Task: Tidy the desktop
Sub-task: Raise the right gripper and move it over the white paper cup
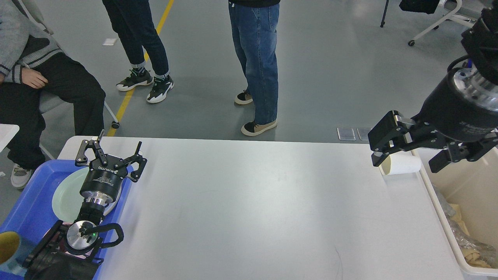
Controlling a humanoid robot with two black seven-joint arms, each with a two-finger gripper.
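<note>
Bench: wide matte white-grey bench fills the lower view, grey floor beyond.
Cup: white paper cup lying on its side at the far right corner.
Right tool: fingers apart, high above the cup.
Left tool: fingers spread, over blue plastic tray.

Desktop bearing toppled paper cup

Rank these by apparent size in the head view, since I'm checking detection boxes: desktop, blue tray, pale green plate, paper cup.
1. desktop
2. blue tray, partly cut off by the frame
3. pale green plate, partly hidden by the left arm
4. paper cup, partly behind the right gripper
</note>
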